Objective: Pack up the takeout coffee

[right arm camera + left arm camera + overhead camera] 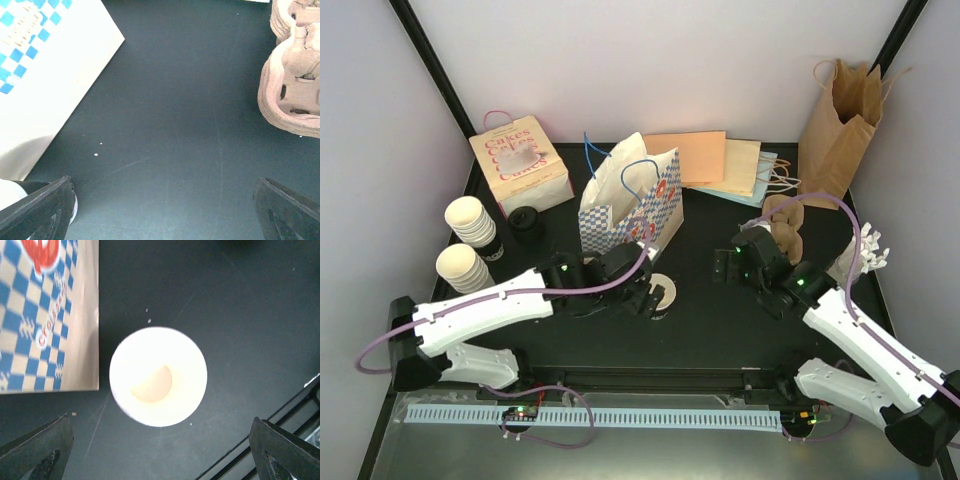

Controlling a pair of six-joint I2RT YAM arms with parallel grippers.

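Observation:
One cream-white paper cup (665,291) stands upright and uncovered on the black table, just in front of the blue-checked paper bag (632,208). In the left wrist view the cup (158,376) is seen from above, with the bag (47,315) to its left. My left gripper (642,297) is open beside the cup. Its fingers (40,447) stand wide apart and short of the cup, touching nothing. My right gripper (724,266) hangs open over bare table (165,150) with nothing between its fingers. Two stacks of cups (470,222) (461,268) and a black lid (528,220) sit at the left.
A cake box (520,165) stands at the back left. Flat paper bags (705,160) lie at the back. A brown paper bag (840,125) stands in the back right corner. Brown pulp cup carriers (786,226) (295,75) lie by the right gripper.

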